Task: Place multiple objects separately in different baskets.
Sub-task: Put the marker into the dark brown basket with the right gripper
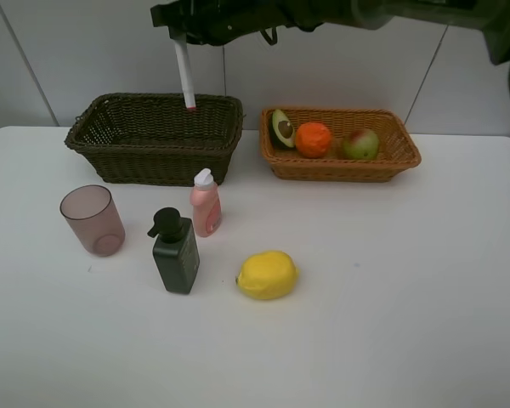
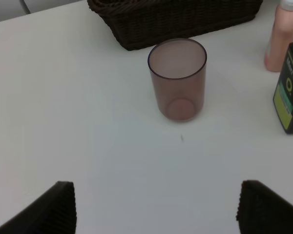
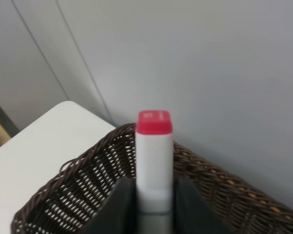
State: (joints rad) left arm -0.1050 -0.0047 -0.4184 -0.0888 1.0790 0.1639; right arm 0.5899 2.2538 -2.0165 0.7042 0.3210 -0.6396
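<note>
- Between the closed fingers of the right gripper (image 1: 180,38) hangs the marker (image 1: 185,75). It is clamped by its white body and nearly upright, with the pink tip pointing down.
- Straight below that gripper lies the dark basket (image 1: 153,157). The marker's tip hangs over its rear part, close to the back rim; whether it touches the wicker cannot be told.
- Off to the gripper's right and lower stands the light basket (image 1: 340,167), just beside the dark one. It holds a half avocado (image 1: 281,128), an orange (image 1: 314,139) and a mango (image 1: 361,144) in a row.
- Below and nearer the front than the gripper, a pink bottle (image 1: 206,204) stands on the table (image 1: 391,297) just before the dark basket. A pump bottle (image 1: 176,252) stands close in front of it, and a lemon (image 1: 267,274) lies to that bottle's right.
- The left gripper (image 2: 158,209) hovers over bare table with its fingers spread wide, holding nothing.
- Ahead of it, in line with the gap between its fingers and well apart from them, stands the cup (image 2: 177,78), upright and mouth up. The dark basket lies beyond the cup, and both bottles are off to this gripper's right.
</note>
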